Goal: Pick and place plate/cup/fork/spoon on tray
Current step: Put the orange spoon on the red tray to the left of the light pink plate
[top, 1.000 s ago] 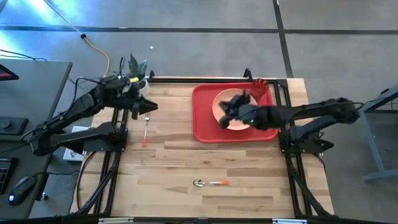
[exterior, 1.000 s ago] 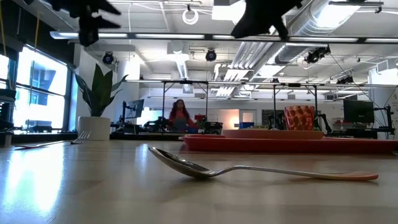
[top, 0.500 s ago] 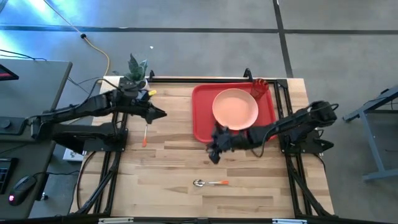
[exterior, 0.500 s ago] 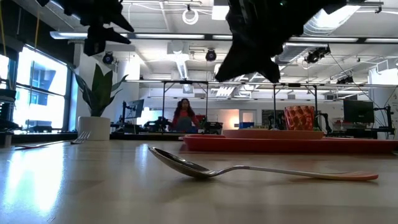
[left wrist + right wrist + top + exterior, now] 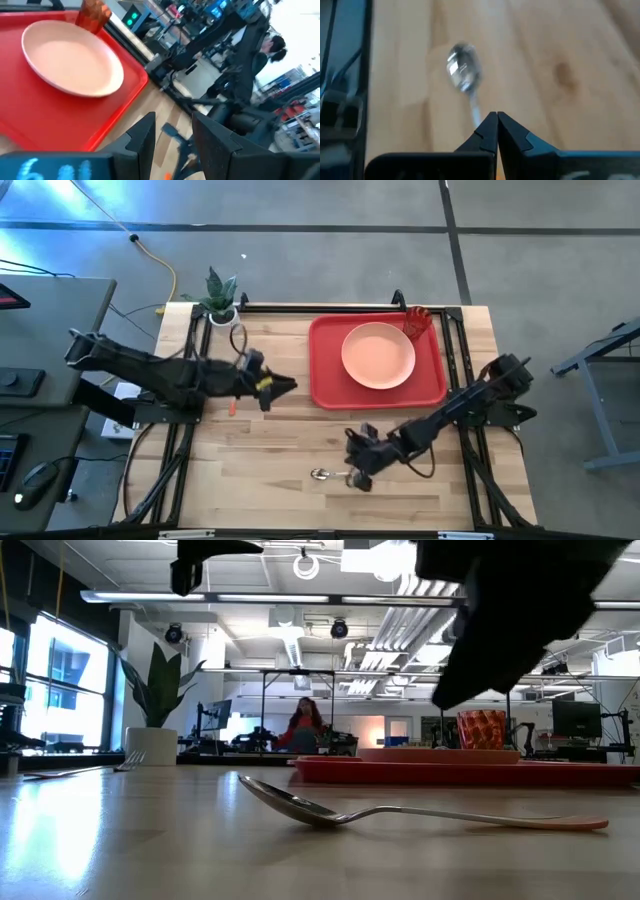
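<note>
The spoon (image 5: 337, 474) lies flat on the wood table near its near edge, bowl to the left; it also shows in the low view (image 5: 330, 812). My right gripper (image 5: 356, 470) is shut and hovers just above the spoon's handle, not touching it; the right wrist view shows the bowl (image 5: 464, 73) beyond the closed fingertips (image 5: 496, 120). My left gripper (image 5: 288, 385) is open and empty, above the table between the fork (image 5: 231, 408) and the red tray (image 5: 325, 385). The plate (image 5: 378, 355) and the cup (image 5: 416, 322) sit on the tray.
A white pot with a green plant (image 5: 220, 300) stands at the far left corner. My left arm lies over most of the fork, leaving its orange handle end in sight. A person shows far off in the room (image 5: 303, 725).
My right gripper has gone from above the plate toward the near edge and down, to just over the spoon's handle. My left gripper has gone from beside the plant toward the table's right and near side, close to the tray's left rim. Plate, cup, fork and spoon have stayed put.
</note>
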